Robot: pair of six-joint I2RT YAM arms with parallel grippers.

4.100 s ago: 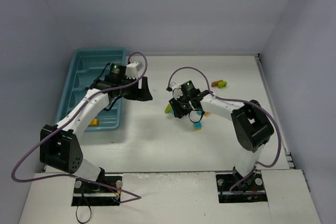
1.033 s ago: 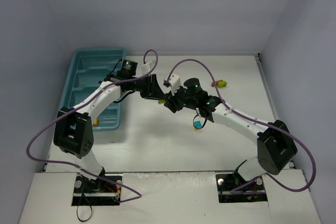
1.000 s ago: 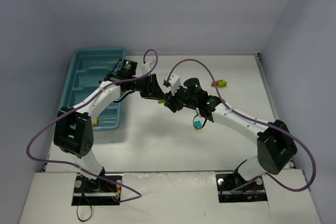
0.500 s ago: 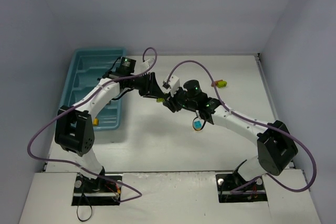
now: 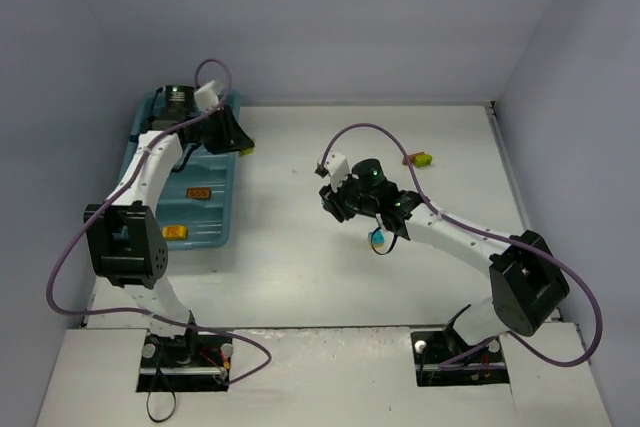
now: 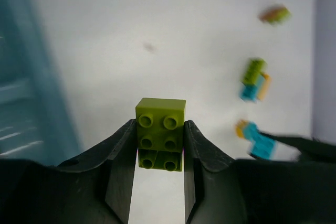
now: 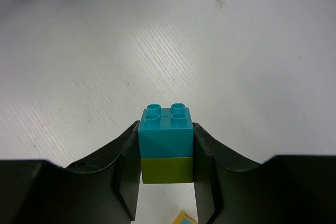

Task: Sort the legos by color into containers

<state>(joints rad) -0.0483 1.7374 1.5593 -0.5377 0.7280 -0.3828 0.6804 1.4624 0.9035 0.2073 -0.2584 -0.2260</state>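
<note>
Beside tray (image 5: 205, 219): left claw (image 6: 159, 127) clamped on lime brick (image 6: 160, 136) | right claw (image 7: 166, 129) clamped on cyan-lime stack (image 7: 165, 148)

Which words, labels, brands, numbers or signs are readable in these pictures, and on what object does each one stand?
No text can be read in any view.
The green brick in the left pincer: plain studs, any lettering too small to tell.
The cyan-on-green stack in the right pincer: plain studs, nothing legible.
The teal tray: no label visible.
</note>
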